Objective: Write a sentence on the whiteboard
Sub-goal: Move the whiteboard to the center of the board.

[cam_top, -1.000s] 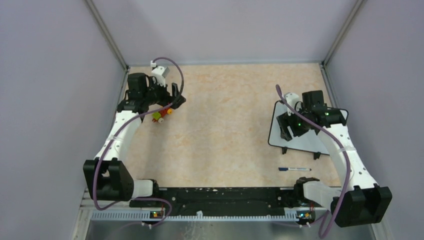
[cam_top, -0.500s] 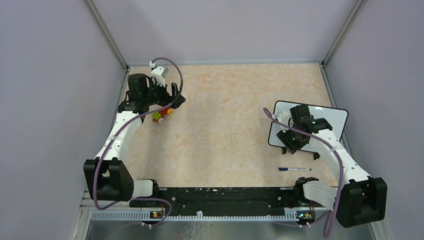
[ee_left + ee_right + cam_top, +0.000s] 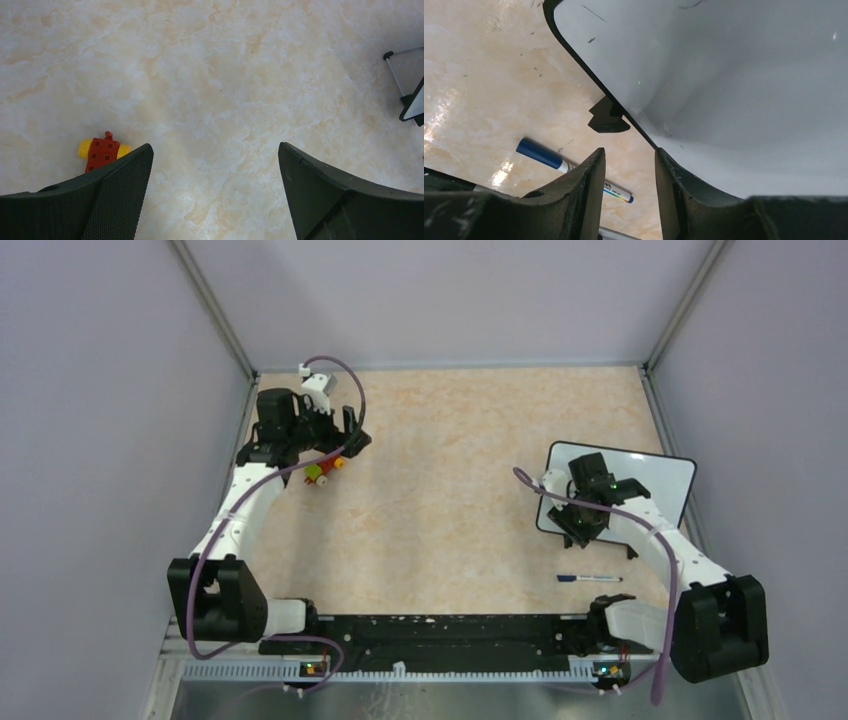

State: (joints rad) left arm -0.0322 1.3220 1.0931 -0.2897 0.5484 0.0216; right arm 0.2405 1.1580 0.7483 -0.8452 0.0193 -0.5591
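Top view: bright, even, diffuse light from overhead; only faint soft shadows under arms [image 3: 245, 510] on table [image 3: 450, 440]. Sharp, but small things low-res. Left wrist: table crisp, evenly lit; left fingers [image 3: 115, 190] dark, slightly soft. Right wrist: glare patches on table at left, near marker [image 3: 541, 154]; board [image 3: 724, 75] greyish w/ soft shadow gradients; right fingers [image 3: 579, 200] dark, out of focus.

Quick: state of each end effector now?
Left end effector: open, holding nothing.
Right end effector: half closed at the whiteboard edge; grip cannot be told.
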